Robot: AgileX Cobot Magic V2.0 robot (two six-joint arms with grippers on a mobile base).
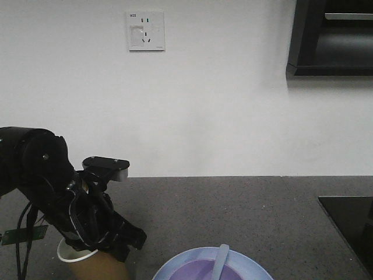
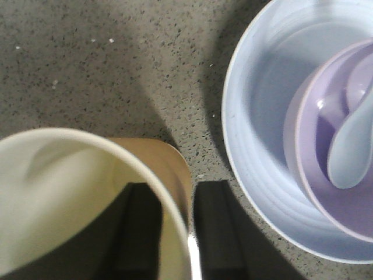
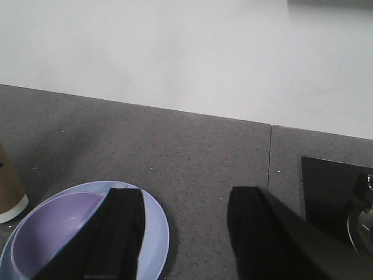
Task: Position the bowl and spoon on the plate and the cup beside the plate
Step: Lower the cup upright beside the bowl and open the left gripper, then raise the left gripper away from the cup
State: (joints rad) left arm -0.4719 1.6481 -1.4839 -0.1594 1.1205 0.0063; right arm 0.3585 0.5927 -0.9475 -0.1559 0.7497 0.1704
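Note:
The tan paper cup (image 1: 87, 265) is tipped to one side, just left of the light-blue plate (image 1: 175, 265). My left gripper (image 2: 178, 186) is shut on the cup (image 2: 64, 192), one finger inside and one outside its wall. The lavender bowl (image 2: 315, 175) sits on the plate (image 2: 250, 175), and the pale spoon (image 2: 349, 151) lies in the bowl. My right gripper (image 3: 186, 192) hangs open above the counter at the plate's (image 3: 154, 233) right edge, holding nothing. Its left finger hides part of the bowl (image 3: 52, 233).
A black glass panel (image 1: 349, 227) is set into the counter at the right. A seam (image 3: 270, 157) crosses the counter beside it. The white wall behind carries a socket (image 1: 145, 30), and a dark cabinet (image 1: 332, 35) hangs at the upper right.

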